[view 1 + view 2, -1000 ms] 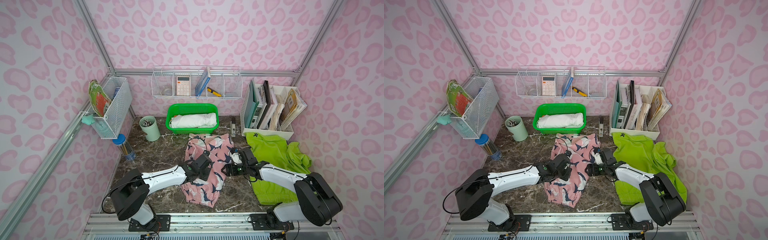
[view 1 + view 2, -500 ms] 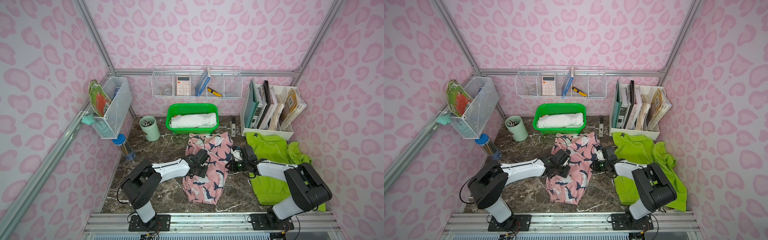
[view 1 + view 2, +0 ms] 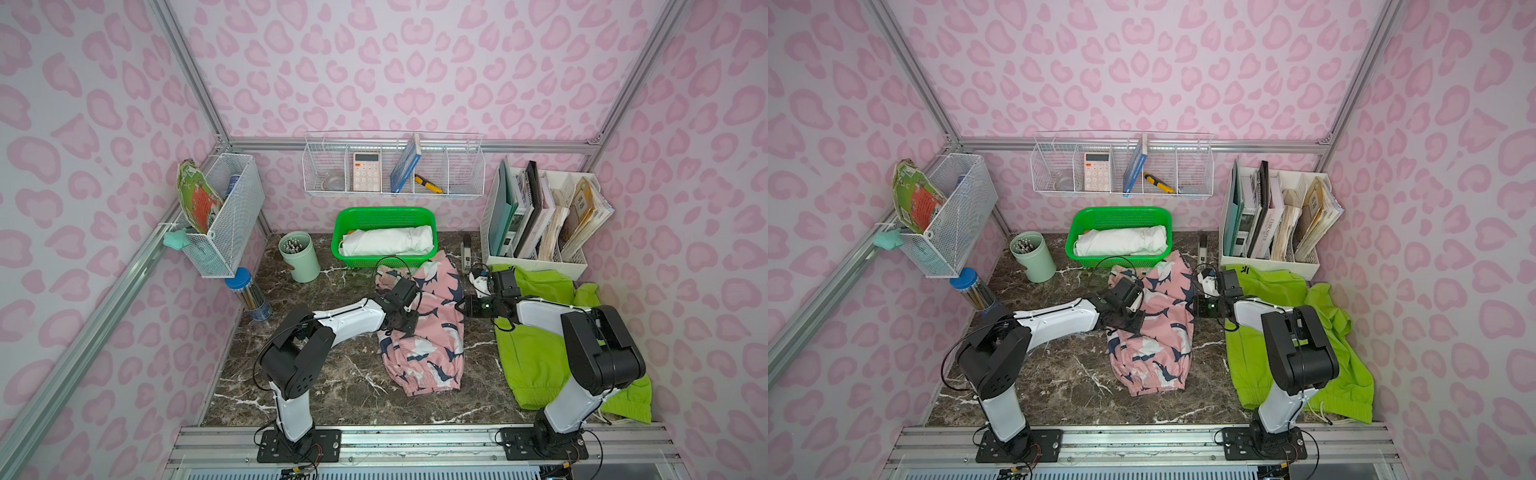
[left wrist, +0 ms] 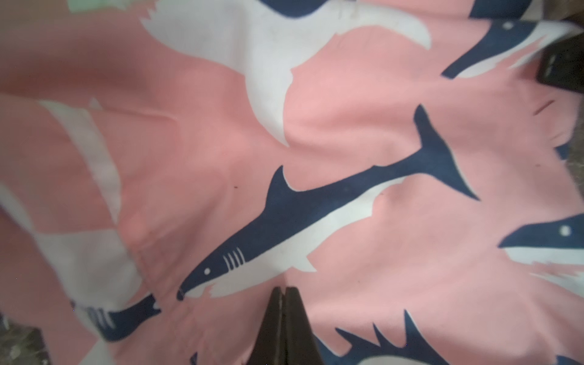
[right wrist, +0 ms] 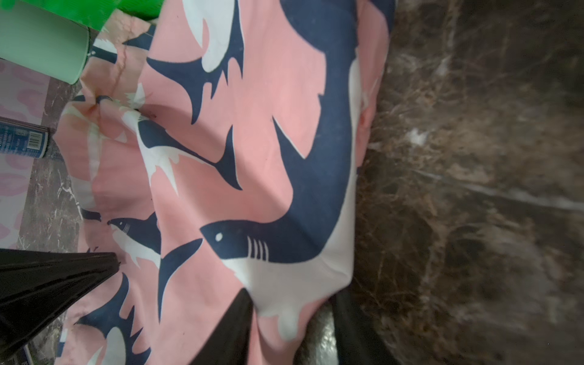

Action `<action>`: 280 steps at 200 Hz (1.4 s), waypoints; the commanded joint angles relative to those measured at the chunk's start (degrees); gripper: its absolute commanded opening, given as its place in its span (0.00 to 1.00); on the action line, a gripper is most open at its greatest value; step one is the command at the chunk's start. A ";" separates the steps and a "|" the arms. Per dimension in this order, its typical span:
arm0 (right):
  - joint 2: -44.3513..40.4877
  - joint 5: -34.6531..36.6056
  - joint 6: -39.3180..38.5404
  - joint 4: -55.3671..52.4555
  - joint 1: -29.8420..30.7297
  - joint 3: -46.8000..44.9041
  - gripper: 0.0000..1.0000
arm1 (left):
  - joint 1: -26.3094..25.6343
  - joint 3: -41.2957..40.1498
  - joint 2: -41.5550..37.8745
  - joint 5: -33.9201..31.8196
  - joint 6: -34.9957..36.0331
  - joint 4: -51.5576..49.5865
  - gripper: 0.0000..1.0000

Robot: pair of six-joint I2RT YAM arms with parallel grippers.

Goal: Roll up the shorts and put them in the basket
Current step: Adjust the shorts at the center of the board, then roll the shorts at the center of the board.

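Astride side hem of pink shorts (image 5: 252,158), R gripper (image 5: 294,319) fingers (image 5: 234,325) stand apart, nothing clamped; L gripper (image 4: 286,292) tips pressed together on mid-cloth. Both have slid toward green basket (image 3: 384,212) vs a sec ago; shorts lie unrolled mid-table (image 3: 332,374), so rolling prob. hasn't begun.

Two shorts (image 3: 432,332) (image 3: 536,357), two arms (image 3: 349,320) (image 3: 540,311), two wire baskets (image 3: 239,208) (image 3: 465,174), one green basket (image 3: 382,212), one cup (image 3: 301,264)

Green basket (image 3: 384,218) holds white cloth (image 3: 388,246); mint cup (image 3: 302,264) beside.
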 commanded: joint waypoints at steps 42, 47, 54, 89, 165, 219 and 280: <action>-9.99 -1.40 -0.13 -2.47 0.11 -5.94 0.93 | 0.06 -0.96 -10.54 8.93 1.61 -1.91 0.00; -11.29 -1.49 0.32 -2.64 0.28 -6.75 0.94 | -0.06 -1.50 -11.23 10.16 1.50 -2.22 0.00; -12.99 -1.58 0.94 -2.97 0.63 -8.16 0.95 | -0.18 -2.25 -12.17 11.45 1.16 -2.67 0.00; -19.50 0.36 4.32 -4.31 6.98 -14.98 0.98 | -2.67 -6.92 -13.77 16.73 -1.86 -3.72 0.00; -28.73 4.08 12.75 -4.51 14.42 -24.52 0.99 | -8.88 -12.65 -12.34 15.14 -5.30 -0.53 0.00; -29.03 3.61 17.14 -1.82 18.56 -29.41 1.00 | -8.94 -14.16 -6.25 13.86 -5.78 0.76 0.00; -26.86 1.35 20.73 4.01 21.06 -34.01 0.99 | -8.70 -15.91 -2.17 12.42 -7.35 1.20 0.00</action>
